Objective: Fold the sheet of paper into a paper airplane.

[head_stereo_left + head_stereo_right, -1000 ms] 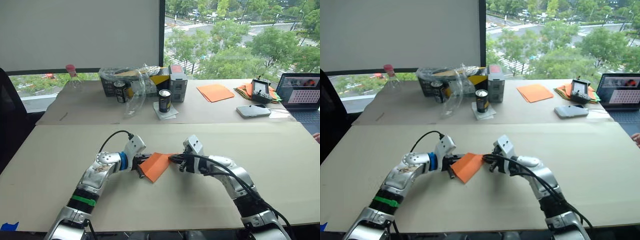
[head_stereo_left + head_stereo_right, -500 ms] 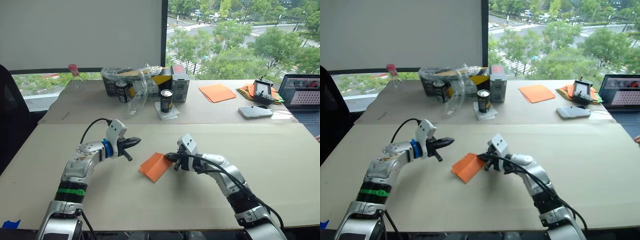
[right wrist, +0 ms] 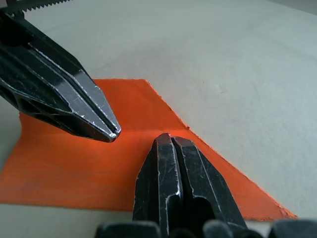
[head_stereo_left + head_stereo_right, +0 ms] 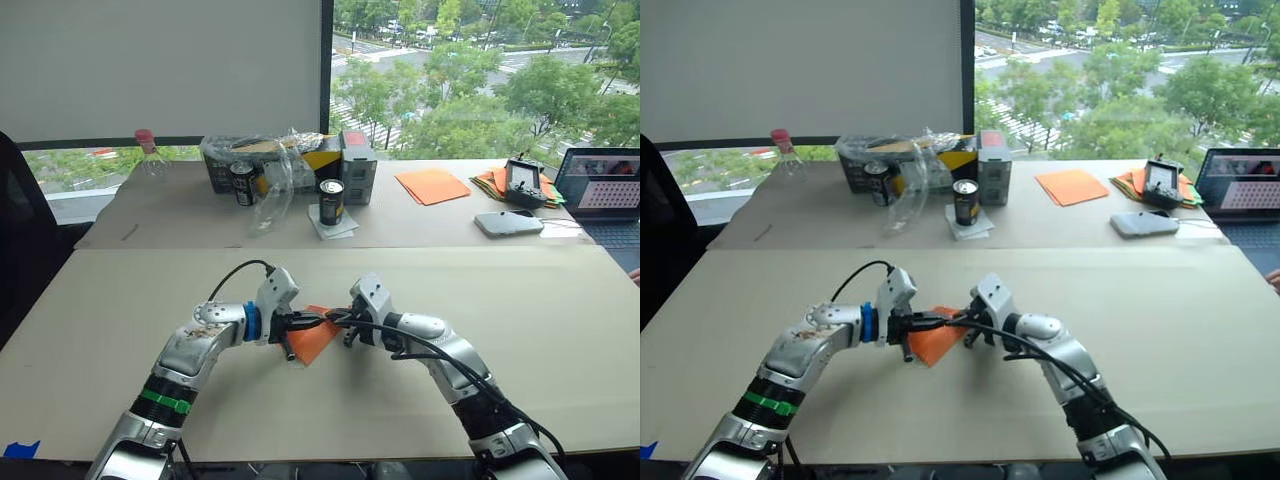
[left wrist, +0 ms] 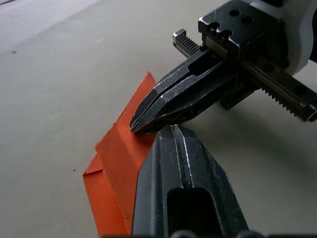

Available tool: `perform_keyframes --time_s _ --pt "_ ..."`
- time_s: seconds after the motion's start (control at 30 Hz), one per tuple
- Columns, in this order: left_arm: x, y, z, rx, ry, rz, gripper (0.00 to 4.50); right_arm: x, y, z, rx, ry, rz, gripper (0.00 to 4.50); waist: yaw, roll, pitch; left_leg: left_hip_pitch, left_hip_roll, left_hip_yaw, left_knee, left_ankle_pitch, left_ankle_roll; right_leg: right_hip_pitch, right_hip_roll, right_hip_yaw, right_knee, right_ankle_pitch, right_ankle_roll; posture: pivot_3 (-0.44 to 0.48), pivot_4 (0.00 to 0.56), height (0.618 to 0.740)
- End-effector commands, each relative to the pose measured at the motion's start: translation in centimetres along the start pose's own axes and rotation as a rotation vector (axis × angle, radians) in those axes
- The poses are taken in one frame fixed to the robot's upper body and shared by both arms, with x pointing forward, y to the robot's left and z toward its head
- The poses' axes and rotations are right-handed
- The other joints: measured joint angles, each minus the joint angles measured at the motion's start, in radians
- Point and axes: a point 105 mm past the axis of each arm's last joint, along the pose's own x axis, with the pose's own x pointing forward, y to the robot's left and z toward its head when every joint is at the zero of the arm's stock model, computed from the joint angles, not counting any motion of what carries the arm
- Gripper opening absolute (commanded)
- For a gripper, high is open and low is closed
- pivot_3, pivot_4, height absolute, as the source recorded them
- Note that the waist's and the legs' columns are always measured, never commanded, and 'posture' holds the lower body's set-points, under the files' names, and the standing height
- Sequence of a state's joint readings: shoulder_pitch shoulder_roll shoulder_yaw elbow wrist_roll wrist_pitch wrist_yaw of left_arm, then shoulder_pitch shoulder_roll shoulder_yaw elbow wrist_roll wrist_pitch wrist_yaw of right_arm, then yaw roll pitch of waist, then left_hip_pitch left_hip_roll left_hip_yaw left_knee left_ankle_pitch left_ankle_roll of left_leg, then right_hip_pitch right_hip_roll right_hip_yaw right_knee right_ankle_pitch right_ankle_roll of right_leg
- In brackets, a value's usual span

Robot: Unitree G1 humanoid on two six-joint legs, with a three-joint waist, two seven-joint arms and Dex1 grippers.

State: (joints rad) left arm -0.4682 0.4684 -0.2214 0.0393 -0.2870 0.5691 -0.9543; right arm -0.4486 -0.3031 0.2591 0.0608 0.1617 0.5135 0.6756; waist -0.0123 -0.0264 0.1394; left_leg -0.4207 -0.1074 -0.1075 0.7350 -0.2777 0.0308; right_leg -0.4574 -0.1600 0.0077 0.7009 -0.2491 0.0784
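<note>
sheet of paper flat on near table, left gripper and right gripper tips meeting over it; can on far table behind

The sheet of paper is thin, matt orange paper with sharp creases. The left tool and right tool have black metal fingers, scuffed and faintly glossy. The surface is smooth, matt beige.

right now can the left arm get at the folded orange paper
Probably yes: the left tool is shut, its tip already over the folded orange paper and meeting the shut right tool; nothing lies between.
</note>
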Motion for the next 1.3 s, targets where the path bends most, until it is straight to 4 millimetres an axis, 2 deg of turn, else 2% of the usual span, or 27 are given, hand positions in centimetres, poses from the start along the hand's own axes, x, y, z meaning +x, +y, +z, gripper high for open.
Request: perform_keyframes --time_s 0.03,0.27,0.47,0.77,0.83,0.97,1.03,1.17,1.3 --pt "-0.1 0.5 -0.8 0.028 0.032 0.023 0.01 -0.8 -0.5 -2.7 0.046 0.098 -0.041 0.00 0.001 0.000 0.000 0.000 0.000 0.000 0.000 0.000 0.000 0.000 0.000 0.000 0.000 0.000 0.000 0.000 0.150 0.670" --pt "0.6 0.2 -1.8 0.061 0.056 0.027 0.01 -2.1 -0.3 -1.8 0.091 0.022 -0.087 0.00 0.007 0.000 0.000 0.000 0.000 0.000 0.000 0.000 0.000 0.000 0.000 0.000 -0.001 0.000 0.000 0.000 0.150 0.670" --pt "1.4 -0.6 -2.3 0.066 0.061 0.000 0.01 -3.0 -3.1 -2.9 0.026 0.070 -0.238 0.00 0.008 0.000 0.000 0.001 0.000 0.000 0.001 0.000 0.000 0.002 0.000 0.000 0.000 0.000 0.000 0.000 0.150 0.670" --pt "1.3 -0.2 -2.5 0.068 0.074 0.027 0.01 -3.4 -4.1 -3.3 -0.038 0.075 -0.253 0.00 0.009 0.000 0.000 0.005 0.000 0.000 0.001 0.000 0.000 0.003 0.000 0.000 0.000 0.000 0.000 0.000 0.150 0.670" --pt "1.3 -0.2 -2.4 0.063 0.068 0.033 0.01 -3.7 -4.4 -2.6 -0.047 0.036 -0.273 0.00 0.010 0.000 0.000 0.005 0.000 0.000 0.001 0.000 0.000 0.003 0.000 0.000 0.000 0.000 0.000 0.000 0.150 0.670" --pt "1.3 0.0 -2.2 0.057 0.056 0.044 0.01 -3.8 -3.7 1.0 -0.139 -0.144 -0.256 0.00 0.010 0.000 0.000 0.004 0.000 0.000 0.000 0.000 0.000 0.003 0.000 0.000 0.000 0.000 0.000 0.000 0.150 0.670" --pt "1.1 0.3 -2.4 0.070 0.063 0.060 0.01 -3.8 -3.1 1.9 -0.230 -0.172 -0.246 0.00 0.006 0.000 0.000 0.003 0.000 0.000 0.000 0.000 0.000 0.003 0.000 0.000 0.000 0.000 0.000 0.000 0.150 0.670" --pt "1.0 0.4 -2.9 0.064 0.069 0.080 0.01 -3.0 -1.3 0.4 -0.270 -0.139 -0.175 0.00 0.000 0.000 0.000 0.002 0.000 0.000 0.000 0.000 0.000 0.001 0.000 0.000 0.000 0.000 0.000 0.000 0.150 0.670" --pt "0.8 0.6 -2.8 0.057 0.063 0.089 0.01 -2.5 -0.5 -0.7 -0.253 -0.111 -0.150 0.00 -0.001 0.000 0.000 0.002 0.000 0.000 0.000 0.000 0.000 0.001 0.000 0.001 0.000 0.000 0.000 0.000 0.150 0.670"
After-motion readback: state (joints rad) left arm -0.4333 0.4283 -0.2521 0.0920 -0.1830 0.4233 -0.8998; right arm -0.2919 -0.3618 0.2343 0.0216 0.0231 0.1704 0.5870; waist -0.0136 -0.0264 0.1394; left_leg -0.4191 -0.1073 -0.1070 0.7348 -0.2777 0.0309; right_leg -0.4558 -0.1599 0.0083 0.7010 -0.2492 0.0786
